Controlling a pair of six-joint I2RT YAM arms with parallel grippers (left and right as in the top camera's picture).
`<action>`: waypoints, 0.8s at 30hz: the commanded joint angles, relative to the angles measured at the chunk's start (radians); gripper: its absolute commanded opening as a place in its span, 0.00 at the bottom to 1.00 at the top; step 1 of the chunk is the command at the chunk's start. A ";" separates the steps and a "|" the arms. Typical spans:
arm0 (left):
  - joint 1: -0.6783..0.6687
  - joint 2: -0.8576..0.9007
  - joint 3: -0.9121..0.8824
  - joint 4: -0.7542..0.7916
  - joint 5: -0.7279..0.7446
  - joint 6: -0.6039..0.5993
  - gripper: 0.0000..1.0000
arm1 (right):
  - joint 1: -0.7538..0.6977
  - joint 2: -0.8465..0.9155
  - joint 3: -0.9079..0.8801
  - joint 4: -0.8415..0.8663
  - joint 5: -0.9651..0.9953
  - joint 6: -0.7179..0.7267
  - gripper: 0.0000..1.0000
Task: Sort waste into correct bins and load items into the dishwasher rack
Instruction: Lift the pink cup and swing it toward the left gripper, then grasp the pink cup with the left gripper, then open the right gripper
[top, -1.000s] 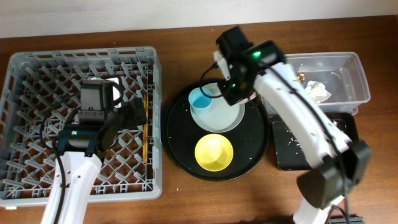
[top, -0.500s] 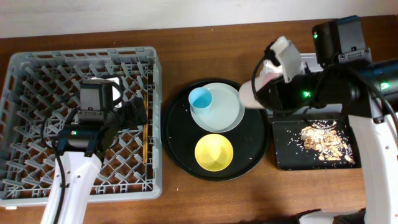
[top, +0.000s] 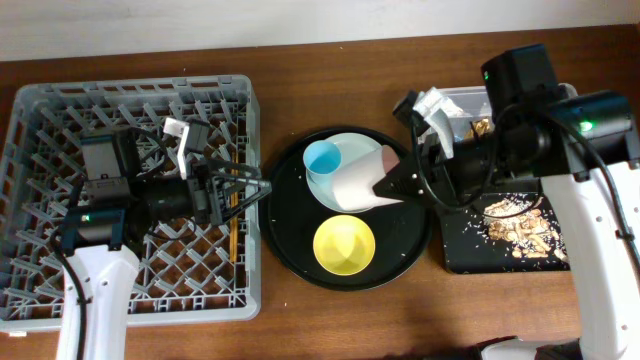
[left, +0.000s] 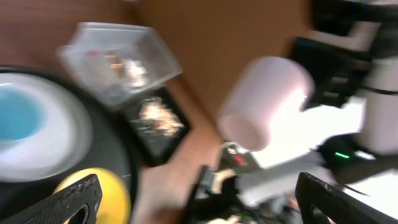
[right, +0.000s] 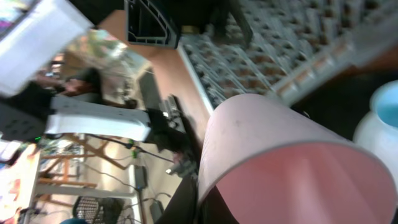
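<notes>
The right end effector (top: 398, 182) grips the tilted pink cup (top: 365, 185) above the mid-bench round tray (top: 285, 215), while the left end effector (top: 240, 188) gapes empty over the left-edge dishwasher rack (top: 130, 85) holding only chopsticks (top: 234, 215); waste (top: 520, 228) looks binned at the right edge, leaving this cup, the blue cup (top: 322, 158), plate (top: 350, 144) and yellow bowl (top: 344, 244) to load.

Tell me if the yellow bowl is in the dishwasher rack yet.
No, the yellow bowl sits on the round black tray, to the side of the dishwasher rack.
</notes>
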 joint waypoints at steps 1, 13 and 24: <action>-0.027 -0.019 0.015 0.000 0.171 0.020 0.97 | 0.003 0.005 -0.089 0.077 -0.202 -0.095 0.04; -0.095 -0.019 0.015 0.064 0.159 0.102 0.95 | 0.010 0.023 -0.325 0.335 -0.494 -0.094 0.04; -0.142 -0.019 0.015 0.093 0.119 0.109 0.95 | 0.121 0.021 -0.325 0.333 -0.494 -0.096 0.04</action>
